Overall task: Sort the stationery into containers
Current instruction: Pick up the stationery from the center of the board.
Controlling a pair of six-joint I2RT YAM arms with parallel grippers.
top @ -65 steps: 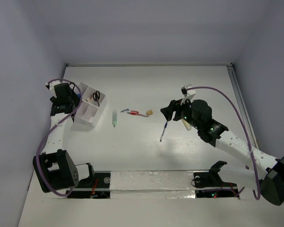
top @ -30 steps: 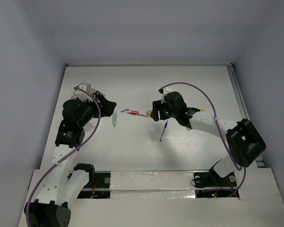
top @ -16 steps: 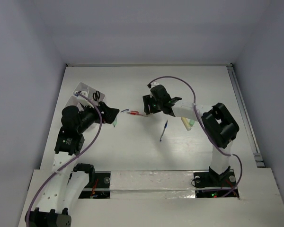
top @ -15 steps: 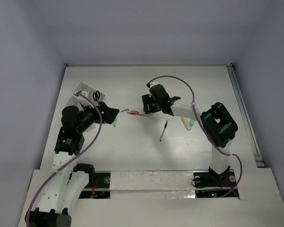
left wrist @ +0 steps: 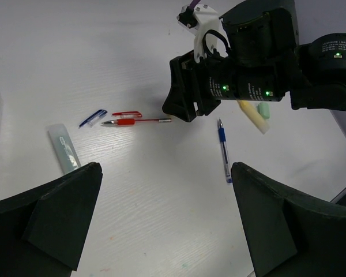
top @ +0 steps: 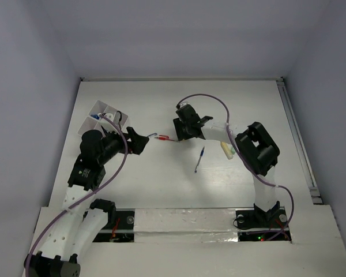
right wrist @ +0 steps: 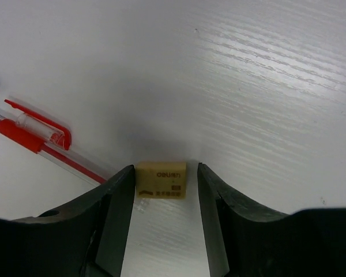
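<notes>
Straddles tan eraser point(right wrist: 161, 180) flat on tabletop point(right wrist: 248, 86) with right gripper point(right wrist: 162, 173) jaws half-open, slim gap each side, nothing pinched; risks snagging thin red pen point(right wrist: 32, 135), tip just at eraser's 9 o'clock, or skewing eraser out through uneven contact; shows left gripper point(left wrist: 166, 173) jaws wide, empty.

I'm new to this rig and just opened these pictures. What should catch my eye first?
The right hand is down at the table with a small tan eraser between its open fingers, not yet pinched, close beside a red pen. The left hand hangs wide open near a pale green marker. A blue pen lies alone nearer the arms' bases.
</notes>
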